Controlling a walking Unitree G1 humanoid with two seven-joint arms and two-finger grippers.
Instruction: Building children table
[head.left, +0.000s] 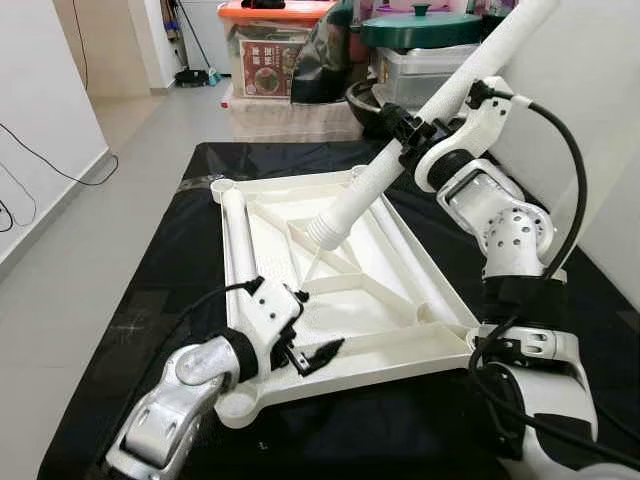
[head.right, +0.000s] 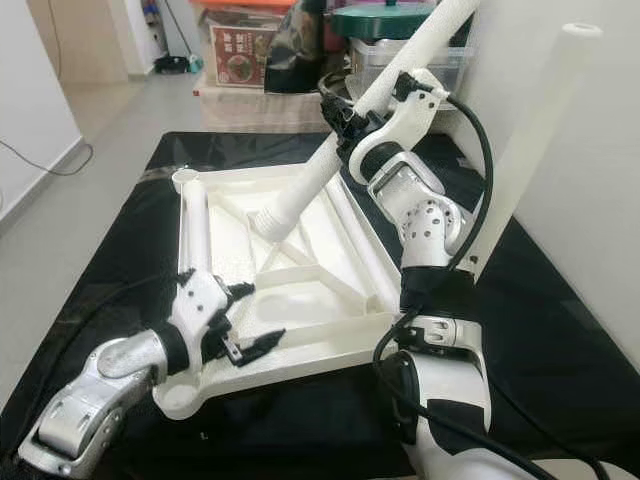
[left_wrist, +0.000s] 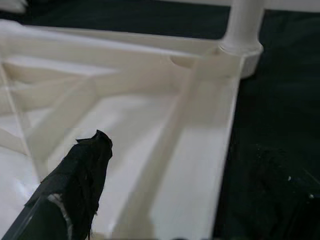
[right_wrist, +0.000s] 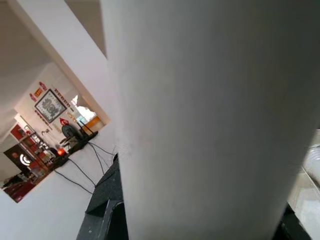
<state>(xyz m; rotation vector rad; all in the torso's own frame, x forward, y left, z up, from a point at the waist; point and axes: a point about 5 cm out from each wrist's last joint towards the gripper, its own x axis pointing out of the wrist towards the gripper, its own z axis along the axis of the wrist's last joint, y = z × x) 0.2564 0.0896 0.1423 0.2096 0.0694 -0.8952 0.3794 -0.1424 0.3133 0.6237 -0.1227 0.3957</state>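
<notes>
Partly | right tool (head.left: 408, 128) clamps table leg (head.left: 400, 150) | upper end cut off

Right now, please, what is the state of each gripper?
Left gripper: open, holding nothing, over the near rim of the upturned white plastic tabletop.
Right gripper: shut on the long white plastic table leg.

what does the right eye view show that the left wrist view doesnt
Right eye view alone: the right tool gripping a white leg slanted over the upturned tabletop, and the top of another white leg standing in the near right corner socket. Left wrist view alone: a close look along the left tool's black finger at the tray's inner ribs. Both: the white tabletop, a corner socket with a leg in it, and the black cloth.
</notes>
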